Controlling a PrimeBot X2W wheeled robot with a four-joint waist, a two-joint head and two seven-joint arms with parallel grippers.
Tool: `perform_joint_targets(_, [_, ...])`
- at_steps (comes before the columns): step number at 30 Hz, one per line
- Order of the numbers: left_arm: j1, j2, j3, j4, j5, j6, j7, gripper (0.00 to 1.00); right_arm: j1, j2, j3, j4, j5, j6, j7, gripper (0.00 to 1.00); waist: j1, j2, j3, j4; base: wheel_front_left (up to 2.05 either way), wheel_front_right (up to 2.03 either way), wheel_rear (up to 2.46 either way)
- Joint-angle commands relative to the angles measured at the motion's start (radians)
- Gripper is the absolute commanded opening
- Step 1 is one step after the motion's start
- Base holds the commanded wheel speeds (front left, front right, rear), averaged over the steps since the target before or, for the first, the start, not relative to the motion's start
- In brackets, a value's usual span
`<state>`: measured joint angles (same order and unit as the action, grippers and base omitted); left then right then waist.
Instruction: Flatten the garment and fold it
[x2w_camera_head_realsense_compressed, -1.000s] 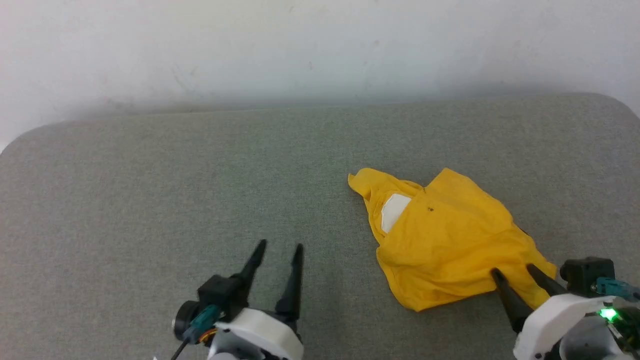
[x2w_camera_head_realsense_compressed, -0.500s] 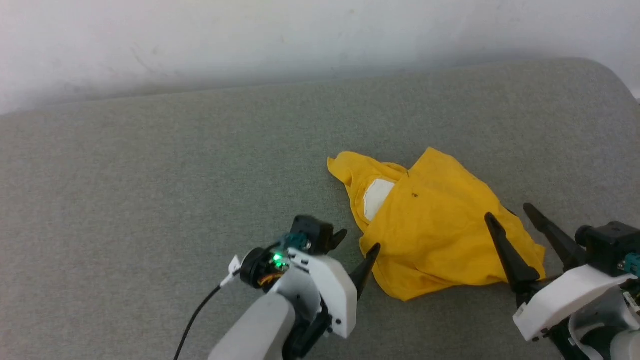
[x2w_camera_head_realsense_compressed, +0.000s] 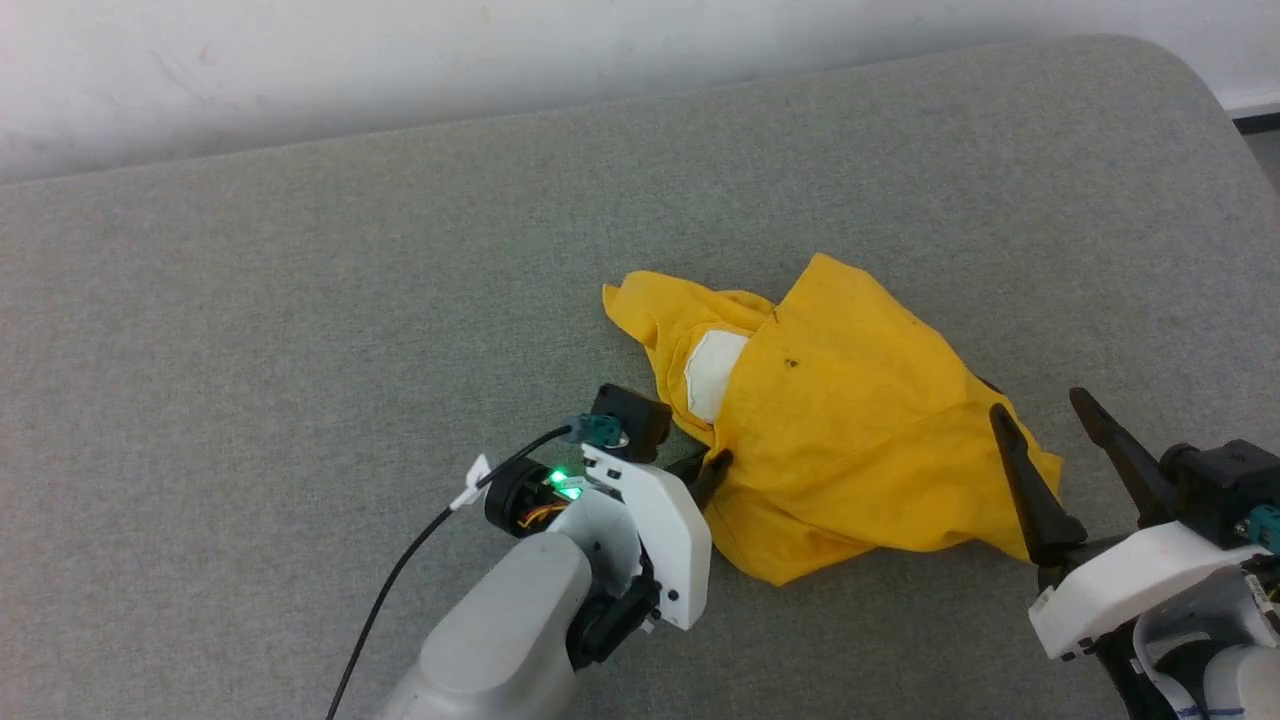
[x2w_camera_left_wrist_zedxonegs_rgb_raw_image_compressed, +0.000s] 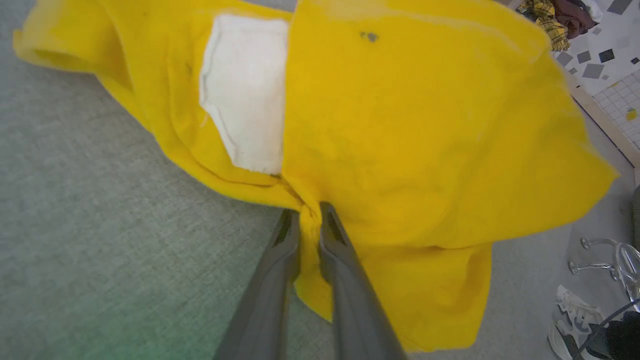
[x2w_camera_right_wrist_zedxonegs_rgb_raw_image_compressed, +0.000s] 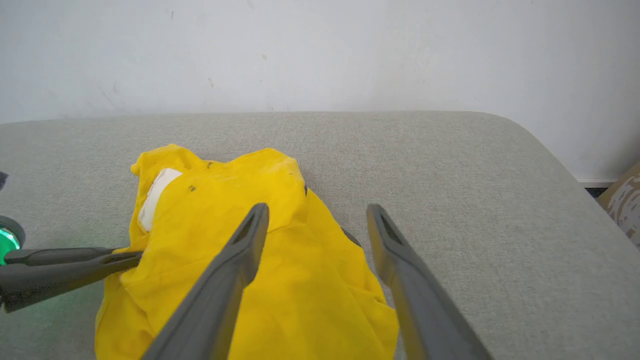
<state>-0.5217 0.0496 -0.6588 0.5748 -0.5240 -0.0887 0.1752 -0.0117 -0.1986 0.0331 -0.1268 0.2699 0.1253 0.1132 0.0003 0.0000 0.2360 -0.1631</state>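
Crumpled shirt (x2w_camera_head_realsense_compressed: 850, 440) on a grey cushion (x2w_camera_head_realsense_compressed: 300, 300), between the pincers. Left pincer (x2w_camera_left_wrist_zedxonegs_rgb_raw_image_compressed: 310, 212) clamped on a bunched fold at its tips; right pincer (x2w_camera_head_realsense_compressed: 1040, 405) apart, over the shirt's edge. Risk: several layers pinched, so pulling drags rather than spreads.

Bare bench (x2w_camera_head_realsense_compressed: 250, 330) lies free for you left of and beyond the crumpled T-shirt (x2w_camera_head_realsense_compressed: 850, 430); the left gripper (x2w_camera_head_realsense_compressed: 705, 466) blocks its near-left edge, the right gripper (x2w_camera_head_realsense_compressed: 1038, 404) its right side.
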Motion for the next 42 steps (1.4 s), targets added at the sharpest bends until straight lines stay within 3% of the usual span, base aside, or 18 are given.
perform_joint_targets(1, [-0.003,0.001,0.006,0.011,-0.027,-0.008,-0.041,0.0,-0.006,0.01,-0.012,0.014,-0.014,0.005,-0.008,1.0,-0.0003,0.0,-0.02,0.02,0.0,0.0,0.0])
perform_joint_targets(7, [0.009,0.024,0.103,-0.016,-0.065,0.03,-0.199,0.0,0.01,0.018,-0.033,0.039,-0.038,0.005,-0.005,1.0,-0.0003,0.0,-0.092,0.076,0.0,0.0,0.0])
perform_joint_targets(13, [0.027,0.12,0.243,-0.169,-0.076,0.117,-0.344,0.0,0.03,0.033,-0.043,0.047,-0.053,0.005,-0.001,1.0,-0.0003,0.0,-0.15,0.135,0.0,0.0,0.0])
perform_joint_targets(20, [0.05,0.21,0.334,-0.416,-0.041,0.185,-0.402,0.0,0.04,0.056,-0.036,0.057,-0.065,0.005,-0.004,1.0,-0.0003,0.0,-0.173,0.163,0.0,0.0,0.0])
perform_joint_targets(24, [0.108,0.246,0.322,-0.484,-0.011,0.234,-0.348,0.0,0.04,0.067,-0.028,0.068,-0.071,0.005,-0.009,1.0,-0.0003,0.0,-0.175,0.163,0.0,0.0,0.0])
perform_joint_targets(31, [0.244,0.272,0.379,-0.365,-0.025,0.333,-0.337,0.0,0.034,0.074,-0.008,0.095,-0.067,0.005,-0.013,1.0,-0.0003,0.0,-0.149,0.161,0.0,0.0,0.0])
perform_joint_targets(36, [0.309,0.257,0.426,-0.234,-0.081,0.345,-0.359,0.0,0.033,0.068,0.003,0.118,-0.059,0.005,-0.013,1.0,-0.0003,0.0,-0.136,0.178,0.0,0.0,0.0])
perform_joint_targets(37, [0.313,0.253,0.425,-0.214,-0.084,0.34,-0.363,0.45,0.034,0.066,0.004,0.121,-0.058,0.005,-0.013,1.0,-0.0003,0.0,-0.136,0.184,0.0,0.0,0.0])
perform_joint_targets(38, [0.311,0.251,0.426,-0.198,-0.085,0.337,-0.37,1.0,0.035,0.063,0.009,0.123,-0.056,0.005,-0.013,1.0,-0.0003,0.0,-0.138,0.19,0.0,0.0,0.0])
perform_joint_targets(42, [0.303,0.233,0.431,-0.197,-0.078,0.308,-0.415,1.0,0.041,0.038,0.053,0.12,-0.026,0.005,0.008,1.0,-0.0003,0.0,-0.154,0.221,0.0,0.0,0.0])
